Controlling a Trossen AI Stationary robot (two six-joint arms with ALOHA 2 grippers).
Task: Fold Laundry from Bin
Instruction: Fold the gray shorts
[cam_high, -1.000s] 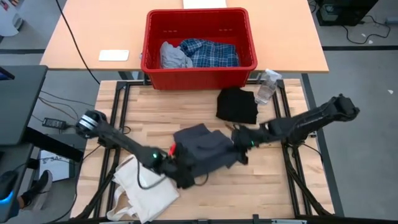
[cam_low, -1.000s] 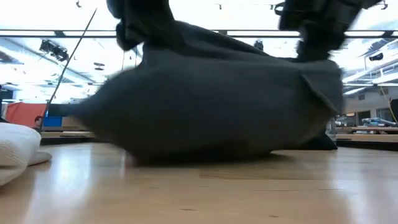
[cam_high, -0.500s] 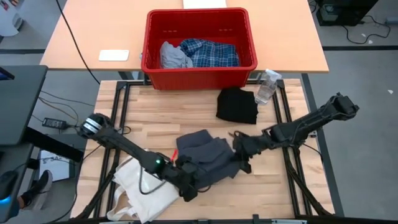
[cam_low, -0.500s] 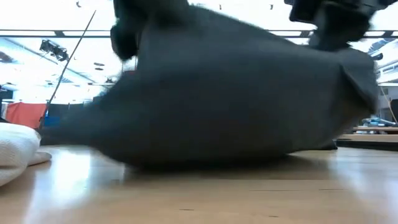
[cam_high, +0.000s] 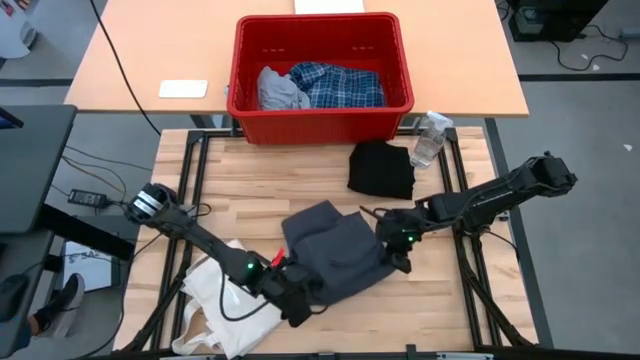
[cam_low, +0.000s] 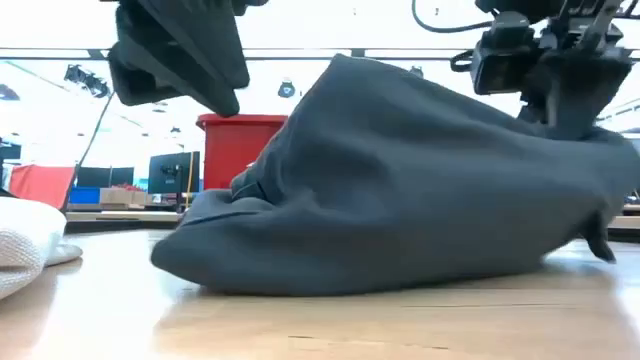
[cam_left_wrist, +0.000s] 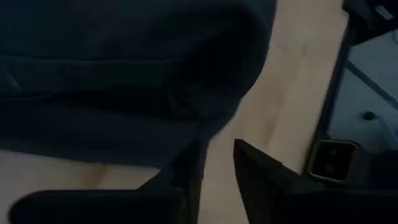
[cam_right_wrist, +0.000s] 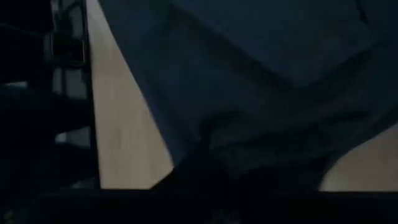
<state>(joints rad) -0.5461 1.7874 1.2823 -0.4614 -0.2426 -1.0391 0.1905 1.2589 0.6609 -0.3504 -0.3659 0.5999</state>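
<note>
Dark grey top (cam_high: 333, 252) lies bunched on the wooden table (cam_high: 250, 190), mid-front, its long axis running roughly from the far left down toward the near right. My left gripper (cam_high: 292, 300) sits at the garment's near-left edge; in the left wrist view its fingers (cam_left_wrist: 264, 171) stand slightly parted with bare wood between them, nothing held. My right gripper (cam_high: 398, 247) is at the garment's right edge, touching or just beside the cloth; I cannot tell how its jaws stand. The right one is closer. A folded black shirt (cam_high: 381, 168) lies farther back; more laundry stays in the red bin (cam_high: 320, 115).
</note>
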